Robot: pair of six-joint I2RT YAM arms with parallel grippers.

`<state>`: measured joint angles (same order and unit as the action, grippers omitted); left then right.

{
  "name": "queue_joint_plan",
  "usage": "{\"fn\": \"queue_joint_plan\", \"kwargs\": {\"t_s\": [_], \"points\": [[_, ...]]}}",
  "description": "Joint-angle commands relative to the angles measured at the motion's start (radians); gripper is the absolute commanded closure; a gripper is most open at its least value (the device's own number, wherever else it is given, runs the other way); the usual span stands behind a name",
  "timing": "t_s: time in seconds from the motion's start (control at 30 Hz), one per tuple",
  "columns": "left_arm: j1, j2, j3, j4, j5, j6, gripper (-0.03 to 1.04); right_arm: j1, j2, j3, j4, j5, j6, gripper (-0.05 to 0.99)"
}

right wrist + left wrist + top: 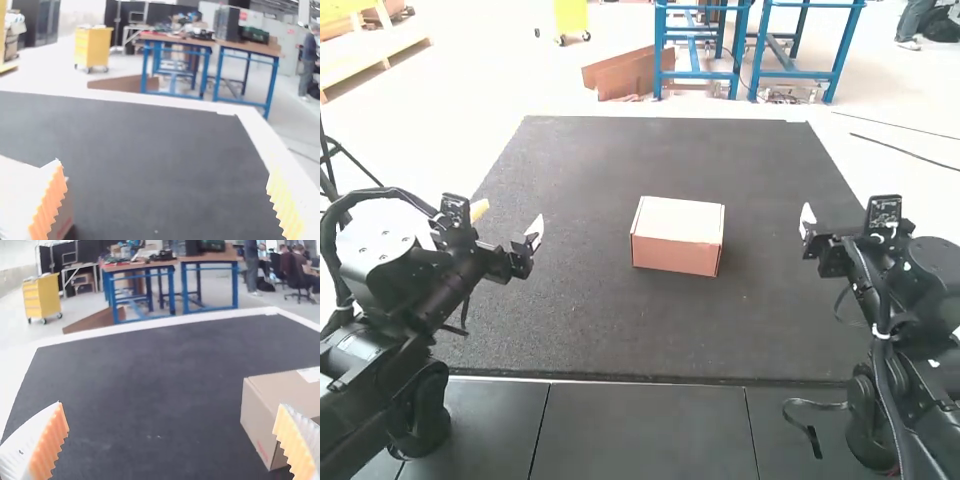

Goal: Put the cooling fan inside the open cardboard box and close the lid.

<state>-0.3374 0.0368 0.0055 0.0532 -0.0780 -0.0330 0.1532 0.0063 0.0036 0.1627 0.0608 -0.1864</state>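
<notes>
— One cardboard box [677,235] is seen in the middle of the black mat [620,330], and its lid is lying flat and shut. Is the cooling fan supposed to be inside?

— It is judged so, but this cannot be confirmed, because the box is closed.

— How is the box expected to handle?

— It is judged light and rather stiff, with smooth sides that can slip. The thin walls may be dented if they are squeezed hard. If it must be taken, two opposite side walls should be held, near the corners, where the cardboard is strongest. The lid is better pressed from above than pinched.

— And where are the grippers found?

— The left gripper [507,222] is held at the left of the box, well apart from it, with its fingers spread wide and nothing between them. The right gripper [162,195] is held at the right, also well apart, spread wide and empty.
</notes>
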Motion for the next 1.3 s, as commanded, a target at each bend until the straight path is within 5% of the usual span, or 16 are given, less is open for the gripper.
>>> {"fn": "queue_joint_plan", "kwargs": {"t_s": [0.0, 0.23, 0.4, 0.53, 1.27], "points": [[0.017, -0.028, -0.007, -0.027, 0.003, -0.067, 0.04, -0.020, -0.008, -0.005, -0.009, 0.004, 0.039, 0.02], [0.133, -0.028, -0.007, -0.049, -0.002, -0.120, 0.04, -0.021, -0.008, -0.005, -0.083, 0.004, 0.094, 0.02], [0.252, -0.028, -0.009, -0.053, -0.002, -0.117, 0.04, -0.021, -0.008, -0.005, -0.121, 0.004, 0.119, 0.02], [0.304, -0.032, -0.009, -0.064, 0.000, -0.107, 0.04, -0.021, -0.009, -0.005, -0.152, 0.004, 0.139, 0.02], [0.310, -0.037, -0.007, -0.070, 0.000, -0.079, 0.04, -0.021, -0.008, -0.005, -0.150, 0.002, 0.143, 0.02]]}}
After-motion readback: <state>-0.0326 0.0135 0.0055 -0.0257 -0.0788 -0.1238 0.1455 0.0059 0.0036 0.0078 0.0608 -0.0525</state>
